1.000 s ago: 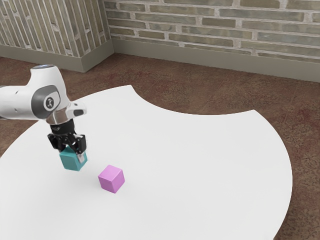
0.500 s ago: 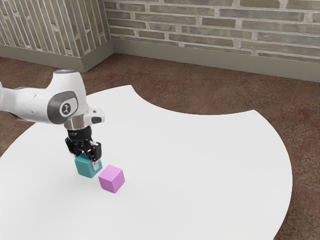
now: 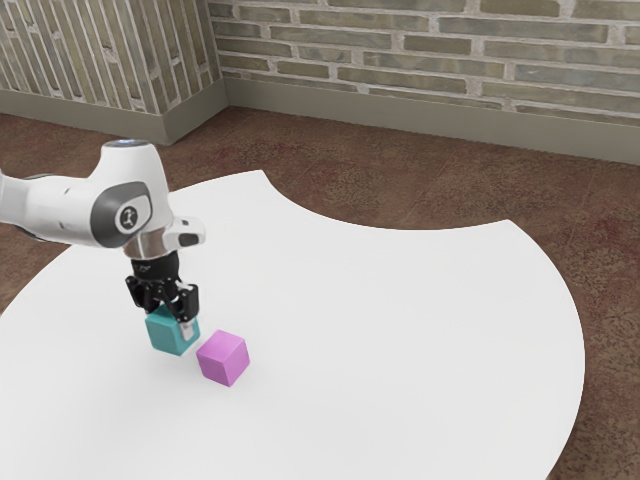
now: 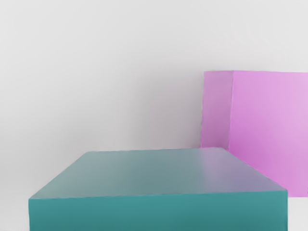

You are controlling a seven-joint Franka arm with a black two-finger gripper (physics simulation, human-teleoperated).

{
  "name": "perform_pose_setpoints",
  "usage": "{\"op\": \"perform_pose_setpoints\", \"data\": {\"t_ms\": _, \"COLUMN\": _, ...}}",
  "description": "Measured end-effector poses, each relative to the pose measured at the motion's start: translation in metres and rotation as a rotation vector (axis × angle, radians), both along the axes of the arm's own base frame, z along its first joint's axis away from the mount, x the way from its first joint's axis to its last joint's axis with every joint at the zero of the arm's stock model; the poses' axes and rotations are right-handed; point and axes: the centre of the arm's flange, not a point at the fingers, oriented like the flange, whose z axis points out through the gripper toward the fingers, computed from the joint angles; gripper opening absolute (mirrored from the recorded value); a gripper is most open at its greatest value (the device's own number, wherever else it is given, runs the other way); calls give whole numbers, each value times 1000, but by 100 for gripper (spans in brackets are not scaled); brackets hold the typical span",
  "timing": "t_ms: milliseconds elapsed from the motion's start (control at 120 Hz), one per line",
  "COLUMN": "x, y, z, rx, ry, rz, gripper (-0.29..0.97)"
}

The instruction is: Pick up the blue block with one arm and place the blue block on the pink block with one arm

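The blue block [image 3: 170,334] is really teal, and it sits at table level with my black gripper [image 3: 166,312] shut on its upper part. Just to the exterior view's right of it stands the pink block [image 3: 222,358] on the white table [image 3: 400,330], very close to the teal one. In the wrist view the teal block [image 4: 159,190] lies directly under my hand, with the pink block [image 4: 260,149] beside it and slightly beyond.
The round white table has a curved cut-out at its far edge [image 3: 330,215]. Brown floor and a brick wall [image 3: 420,50] lie behind.
Over the last second my arm carried the teal block toward the exterior view's right, up to the pink block. In the last half second it barely shifted, slightly back left.
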Motion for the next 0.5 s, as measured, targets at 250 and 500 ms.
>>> {"op": "perform_pose_setpoints", "data": {"t_ms": 250, "x": 2, "y": -26, "z": 0, "rx": 0, "ry": 0, "rz": -49, "gripper": 34}}
{"op": "perform_pose_setpoints", "data": {"t_ms": 500, "x": 8, "y": -18, "z": 0, "rx": 13, "ry": -15, "rz": -56, "gripper": 34}}
